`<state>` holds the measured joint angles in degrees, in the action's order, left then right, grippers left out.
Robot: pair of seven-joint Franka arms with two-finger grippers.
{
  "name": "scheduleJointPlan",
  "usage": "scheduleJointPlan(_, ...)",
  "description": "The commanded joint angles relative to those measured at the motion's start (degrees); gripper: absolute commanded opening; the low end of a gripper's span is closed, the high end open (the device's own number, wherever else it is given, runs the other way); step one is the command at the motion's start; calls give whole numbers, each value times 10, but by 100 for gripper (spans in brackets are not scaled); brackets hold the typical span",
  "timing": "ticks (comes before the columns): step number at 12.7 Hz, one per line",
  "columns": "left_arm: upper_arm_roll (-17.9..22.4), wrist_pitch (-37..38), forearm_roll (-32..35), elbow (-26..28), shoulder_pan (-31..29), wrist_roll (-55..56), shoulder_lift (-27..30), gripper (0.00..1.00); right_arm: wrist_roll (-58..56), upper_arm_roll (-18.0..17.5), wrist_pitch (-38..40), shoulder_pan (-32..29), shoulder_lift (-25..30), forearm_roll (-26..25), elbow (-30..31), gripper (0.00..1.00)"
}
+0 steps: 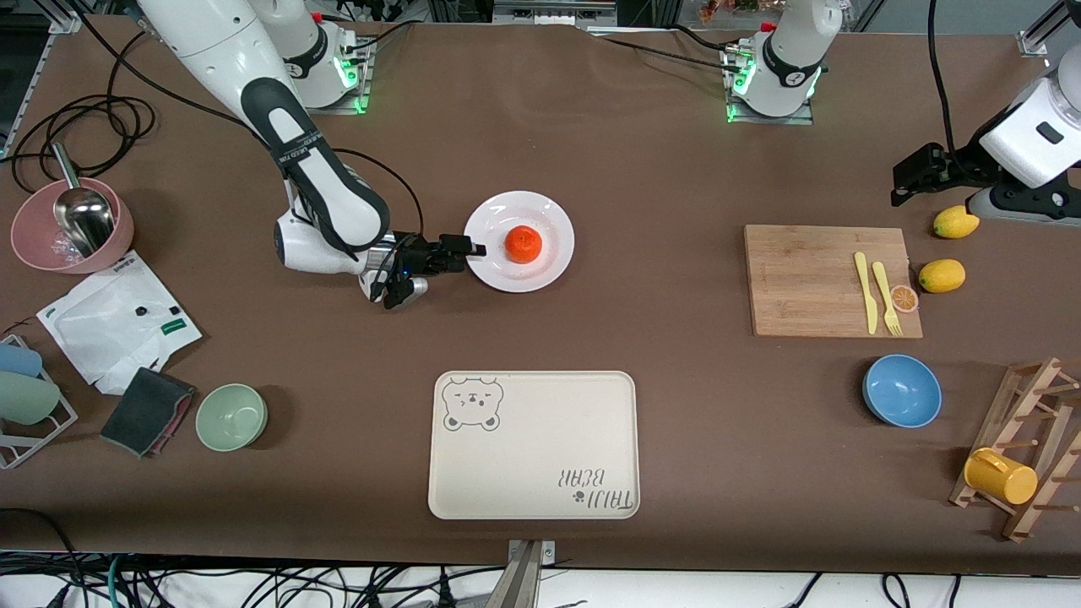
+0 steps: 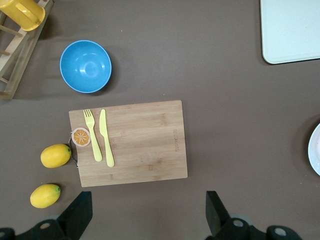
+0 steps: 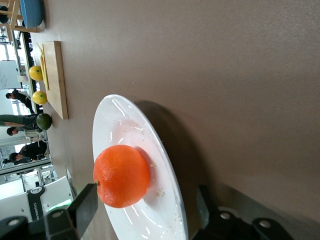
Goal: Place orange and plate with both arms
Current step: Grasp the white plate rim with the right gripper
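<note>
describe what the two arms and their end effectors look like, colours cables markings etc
Both arms are glossy white with dark grey-black joint sections. The right arm carries small white lettering on its dark section, and a thin black cable loops along it. Both bases glow green. The right end effector is black with two slim fingers. The left end effector is black too, on a white and black wrist.

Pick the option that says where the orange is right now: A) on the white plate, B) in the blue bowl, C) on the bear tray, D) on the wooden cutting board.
A: the orange sits on the white plate, with the right gripper at the plate's rim, fingers open around the edge.
</note>
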<state>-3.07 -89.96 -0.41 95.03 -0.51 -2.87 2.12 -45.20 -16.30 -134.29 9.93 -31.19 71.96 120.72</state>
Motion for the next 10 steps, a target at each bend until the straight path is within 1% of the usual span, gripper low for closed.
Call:
scheduleJointPlan(1,-8,12,13,-16,-5,0,-3,100,-16,-21,-24,-4,2,26,9,85)
scheduleJointPlan(3,-5,12,13,-16,-7,0,-5,100,-29,-22,-34,-4,-5,29,9,79)
scheduleJointPlan(4,-5,12,13,-16,-6,0,-5,100,-31,-23,-35,-4,-10,34,9,79)
scheduleJointPlan(6,-6,11,13,-16,-5,1,-5,100,-62,-25,-39,-4,-17,53,9,77)
scheduleJointPlan(7,-6,11,13,-16,-5,1,-6,100,-76,-25,-39,-4,-19,62,10,73)
scheduleJointPlan(8,-6,11,12,-16,-6,1,-6,100,-78,-25,-40,-4,-20,66,13,72)
scheduleJointPlan(10,-5,10,12,-16,-6,1,-6,100,-79,-26,-40,-4,-19,65,14,61)
